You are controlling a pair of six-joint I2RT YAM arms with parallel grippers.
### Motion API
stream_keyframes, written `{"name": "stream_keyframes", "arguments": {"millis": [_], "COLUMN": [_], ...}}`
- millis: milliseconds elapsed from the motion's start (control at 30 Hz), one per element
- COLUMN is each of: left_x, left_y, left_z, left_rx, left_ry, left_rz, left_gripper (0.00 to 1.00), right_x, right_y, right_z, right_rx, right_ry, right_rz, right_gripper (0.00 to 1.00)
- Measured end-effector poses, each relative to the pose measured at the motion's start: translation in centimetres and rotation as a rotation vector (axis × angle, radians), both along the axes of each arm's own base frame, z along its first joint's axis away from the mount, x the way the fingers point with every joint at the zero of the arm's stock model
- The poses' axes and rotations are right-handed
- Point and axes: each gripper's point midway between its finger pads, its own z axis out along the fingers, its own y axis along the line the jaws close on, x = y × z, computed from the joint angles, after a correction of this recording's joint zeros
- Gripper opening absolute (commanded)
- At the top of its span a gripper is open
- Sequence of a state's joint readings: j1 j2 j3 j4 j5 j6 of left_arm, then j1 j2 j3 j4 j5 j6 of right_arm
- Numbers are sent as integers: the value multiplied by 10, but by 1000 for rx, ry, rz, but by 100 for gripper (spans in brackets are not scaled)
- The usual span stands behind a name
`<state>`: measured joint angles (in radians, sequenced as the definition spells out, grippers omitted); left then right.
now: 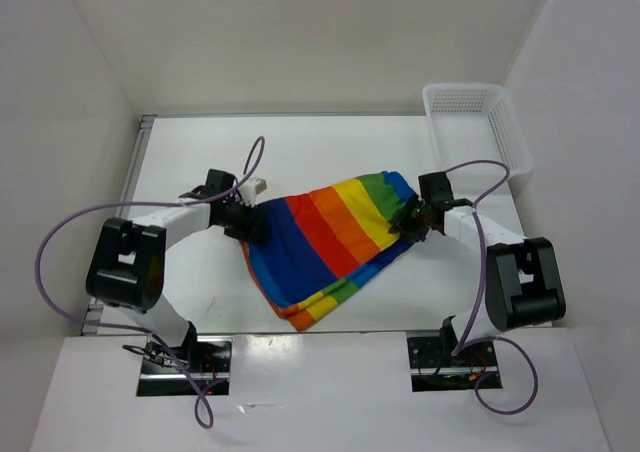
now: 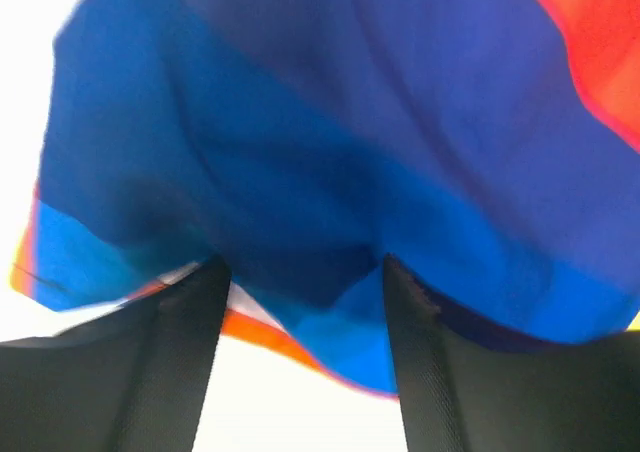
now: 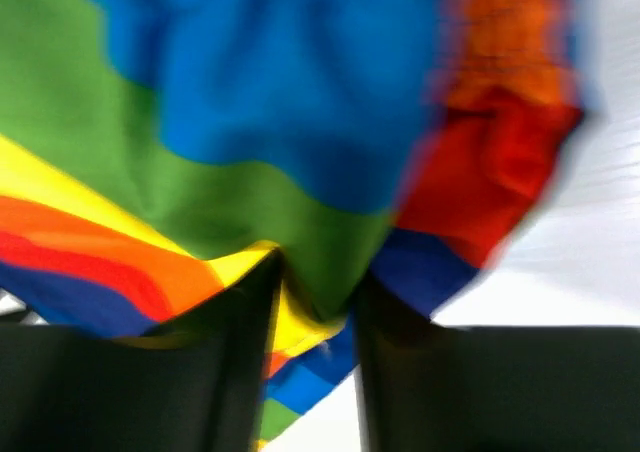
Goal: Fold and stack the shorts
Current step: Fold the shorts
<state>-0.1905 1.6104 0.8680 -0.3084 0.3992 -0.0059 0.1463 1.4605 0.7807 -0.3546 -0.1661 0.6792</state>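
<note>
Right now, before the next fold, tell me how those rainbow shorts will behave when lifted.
Likely floppy: the shorts sag and crease instead of holding a shape. Probably light, since the thin cloth bunches easily at the right hand. Pushed, they would probably wrinkle, not slide flat.

White table at centre frame. Plain white walls enclose it left, back and right. Lighting bright and even.

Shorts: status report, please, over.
Right end effector pinching shorts at green stripe. Left end effector straddling blue fabric, grip unclear. Shorts partly folded, spread between both arms. White basket far right, apart from the cloth.
</note>
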Motion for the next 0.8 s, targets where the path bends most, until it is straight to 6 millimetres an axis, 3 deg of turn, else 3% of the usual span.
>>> {"name": "stream_keyframes", "arguments": {"millis": [67, 233, 367, 400, 433, 533, 633, 700, 800], "left_x": [24, 76, 136, 152, 163, 185, 172, 140, 71], "left_y": [-4, -5, 3, 5, 7, 13, 18, 21, 27], "left_z": [0, 2, 18, 27, 37, 79, 115, 127, 113], "left_rx": [2, 16, 31, 31, 32, 27, 9, -11, -24], "left_ry": [-32, -87, -164, -198, -227, -322, -373, -374, -302], "left_rz": [4, 26, 72, 83, 92, 118, 123, 116, 107], "left_gripper": [62, 62, 69, 72, 75, 83, 83, 83, 83], "right_x": [-2, -8, -6, -2, 2, 18, 22, 16, 3], "right_y": [10, 51, 84, 89, 94, 103, 104, 100, 90], "right_z": [-1, 0, 3, 6, 10, 32, 47, 52, 57], "right_rx": [12, 72, 140, 148, 156, 168, 166, 159, 149], "right_ry": [4, 9, 17, 13, 3, -62, -106, -111, -122], "right_rz": [22, 105, 164, 174, 186, 209, 219, 214, 198], "right_gripper": [12, 10, 29, 37, 62, 77, 77, 77, 76]}}
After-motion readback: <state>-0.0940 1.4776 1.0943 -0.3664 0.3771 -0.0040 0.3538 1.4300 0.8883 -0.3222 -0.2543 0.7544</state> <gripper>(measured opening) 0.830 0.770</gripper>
